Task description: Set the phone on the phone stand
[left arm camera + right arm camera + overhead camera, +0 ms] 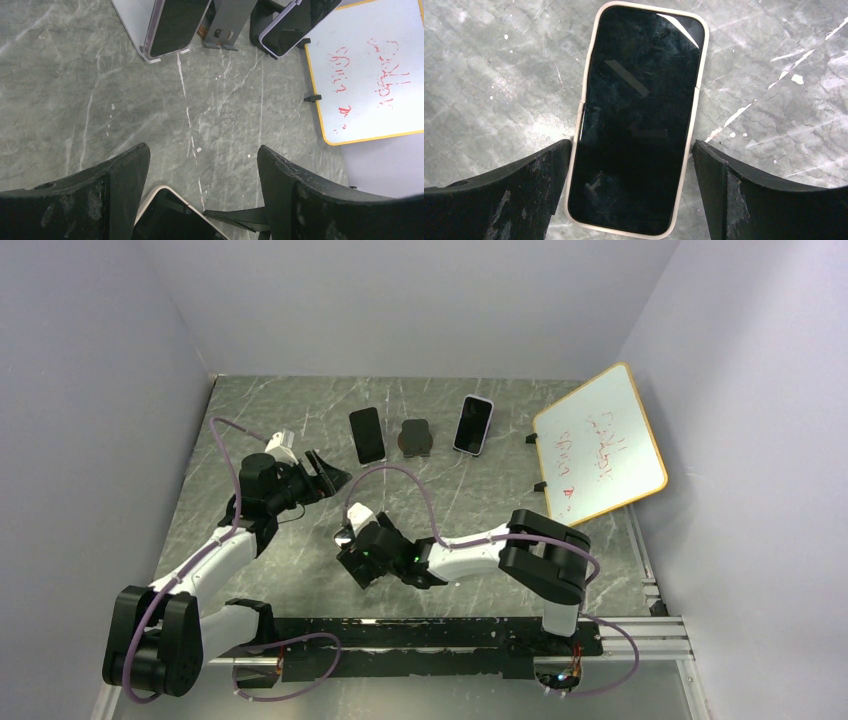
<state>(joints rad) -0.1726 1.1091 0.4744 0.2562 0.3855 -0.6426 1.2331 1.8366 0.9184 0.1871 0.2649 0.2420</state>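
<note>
Phone [639, 120]: cream case, screen up, flat on the tabletop [489, 75], mid-table and well short of the back row.
Right end effector [631, 146]: straddles the phone's lower half, fingers spread wide along the two long edges, not clamped yet.
Step in hand: the pick, by the look of it. Lined up for the grasp, nothing lifted.
Next move: calls for closing squarely on the long edges, lifting, carrying to the phone stand [415, 437], then setting the phone down leaning on its back.
Phone stand: dark and bare, in the back row between a black phone [367, 435] and a pale-cased phone [474, 425], both propped up.
Left end effector [203, 150]: released, nothing between the fingers, hovering between the phone and the back row.
Whiteboard [600, 445]: right of the row, red scribbles, out of the carry path.
Hard to make out: whether the finger at the left of the right wrist view touches the case or sits just beside it. Phone mostly hidden under the end effector in the top view, only a pale end showing. Stand's upper part cut off in the left wrist view.
</note>
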